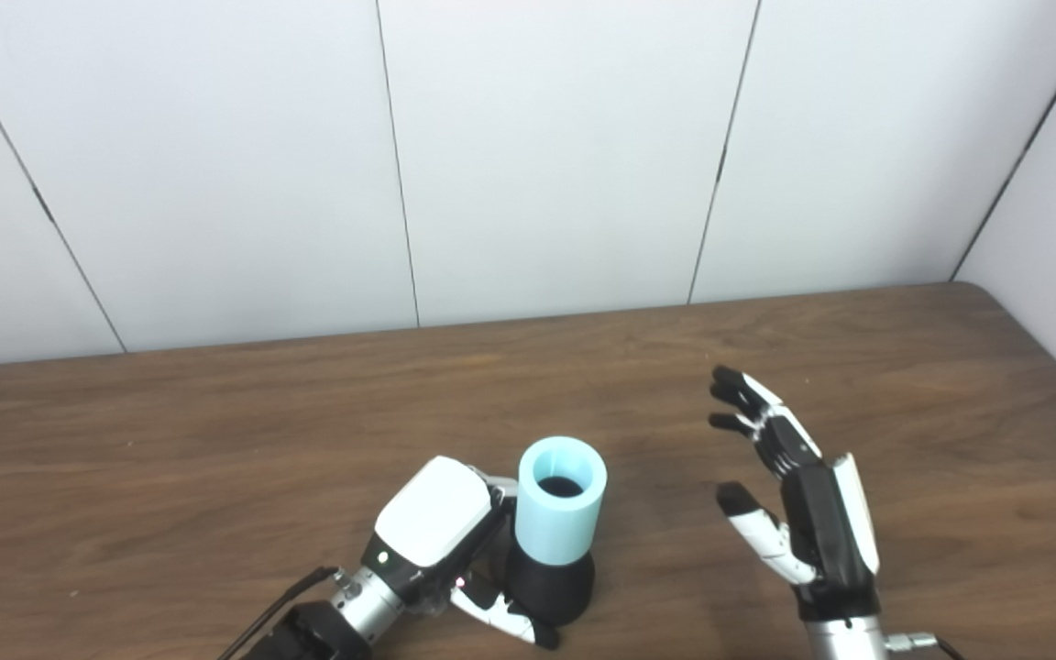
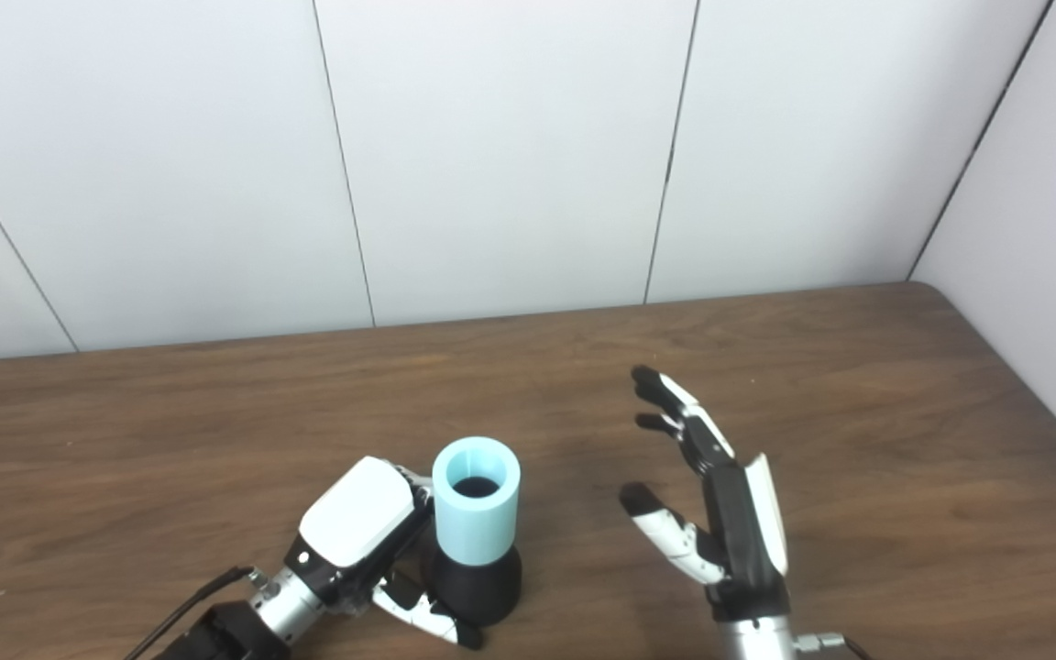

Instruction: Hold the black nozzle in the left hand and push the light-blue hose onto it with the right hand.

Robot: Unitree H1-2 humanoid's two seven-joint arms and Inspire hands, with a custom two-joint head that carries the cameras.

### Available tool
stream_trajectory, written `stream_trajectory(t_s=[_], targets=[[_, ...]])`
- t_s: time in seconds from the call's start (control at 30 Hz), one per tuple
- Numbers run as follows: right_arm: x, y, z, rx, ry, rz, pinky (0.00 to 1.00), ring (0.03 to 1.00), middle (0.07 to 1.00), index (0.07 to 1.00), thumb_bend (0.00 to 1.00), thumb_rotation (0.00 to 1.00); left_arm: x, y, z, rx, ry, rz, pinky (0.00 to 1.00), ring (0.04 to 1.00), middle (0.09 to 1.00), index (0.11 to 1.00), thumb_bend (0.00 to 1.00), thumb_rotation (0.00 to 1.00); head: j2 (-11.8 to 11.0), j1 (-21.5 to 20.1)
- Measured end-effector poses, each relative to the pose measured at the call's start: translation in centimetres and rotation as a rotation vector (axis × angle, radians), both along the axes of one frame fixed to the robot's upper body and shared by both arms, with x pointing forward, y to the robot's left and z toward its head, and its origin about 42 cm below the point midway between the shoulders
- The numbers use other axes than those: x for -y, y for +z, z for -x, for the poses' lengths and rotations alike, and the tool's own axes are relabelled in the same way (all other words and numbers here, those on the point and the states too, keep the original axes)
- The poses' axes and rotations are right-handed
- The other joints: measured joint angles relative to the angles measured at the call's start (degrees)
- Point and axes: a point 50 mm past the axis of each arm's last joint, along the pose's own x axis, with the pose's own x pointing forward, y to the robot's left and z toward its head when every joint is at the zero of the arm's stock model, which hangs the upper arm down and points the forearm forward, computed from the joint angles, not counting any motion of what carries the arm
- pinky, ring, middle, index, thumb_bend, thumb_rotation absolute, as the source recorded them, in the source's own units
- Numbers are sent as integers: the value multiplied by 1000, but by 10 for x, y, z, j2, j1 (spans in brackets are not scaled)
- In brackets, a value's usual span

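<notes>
We see a brown wooden table set against white wall panels. Low in the view, a little left of centre, a black nozzle stands upright on the table, its wide base down. A light-blue hose, a short stubby tube, sits on top of the nozzle with its open end facing up; looking down the opening we see something dark inside. The tube's lower edge meets the black base all around, so the hose is already on the nozzle.

Our left hand comes in from about seven o'clock and is wrapped around the nozzle from its nine o'clock side. The white back of the hand faces up, the thumb curls along the near side of the black base, and the other fingers go behind the hose, mostly hidden. It is holding the black part.

Our right hand sits at three o'clock from the hose, well apart from it, touching nothing. Its palm faces left toward the hose, the fingers are stretched out and spread toward twelve o'clock, and the thumb points toward ten o'clock.
</notes>
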Motion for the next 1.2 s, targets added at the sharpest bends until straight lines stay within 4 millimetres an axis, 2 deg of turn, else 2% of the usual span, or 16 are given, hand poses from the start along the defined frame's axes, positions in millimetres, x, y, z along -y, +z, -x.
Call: stream_trajectory(t_s=[0.1,0.17,0.23,0.27,0.3,0.37,0.4,0.43,0.5,0.57,0.67,0.73,0.87,1.2], targets=[[4,-8,-1,-60,8,-131,704,777,789,770,374,591,0,0,0,-2,1,2,113,167,471,479,525,0,0,1],[3,-14,-2,-97,9,-179,674,756,769,752,328,496,0,0,0,-3,1,2,126,184,471,479,525,0,-1,4],[3,-17,-2,-129,6,-200,658,751,769,750,310,424,-1,0,-1,-4,3,0,202,270,436,507,519,0,0,4],[4,-18,-2,-141,5,-200,645,745,766,745,331,419,-1,0,-1,-7,7,-3,260,337,466,530,506,0,1,4],[4,-19,-3,-149,4,-198,639,743,765,743,339,417,-2,1,0,-11,14,-4,289,363,480,535,502,0,1,4],[6,-21,-3,-158,1,-195,646,750,772,745,352,414,-2,2,1,-13,34,-6,383,491,495,496,519,0,1,4],[6,-22,-3,-164,2,-194,656,756,776,747,361,425,-1,4,2,-12,47,-8,488,603,608,606,747,18,1,4],[6,-24,-3,-174,3,-195,664,762,781,750,371,441,0,7,3,-14,59,-20,573,695,700,700,897,47,0,3],[6,-28,-4,-197,6,-196,675,767,785,753,381,460,2,11,5,-21,73,-50,659,789,794,798,974,86,0,0],[5,-29,-4,-210,10,-196,695,779,793,762,386,490,4,14,7,-22,103,-74,758,882,884,890,996,155,0,1],[5,-29,-5,-217,16,-189,701,786,802,771,377,501,8,17,8,-22,141,-94,849,956,954,959,1000,176,1,2],[5,-30,-5,-221,19,-186,704,789,806,772,381,503,11,18,7,-30,160,-101,918,989,987,988,1000,191,2,2],[4,-30,-5,-221,21,-183,712,794,805,769,392,515,18,24,5,-31,196,-143,987,1000,1000,1000,1000,224,2,3],[4,-29,-10,-218,23,-159,722,790,800,770,394,495,26,28,-3,-55,297,-266,1000,1000,1000,1000,1000,257,-2,7]])
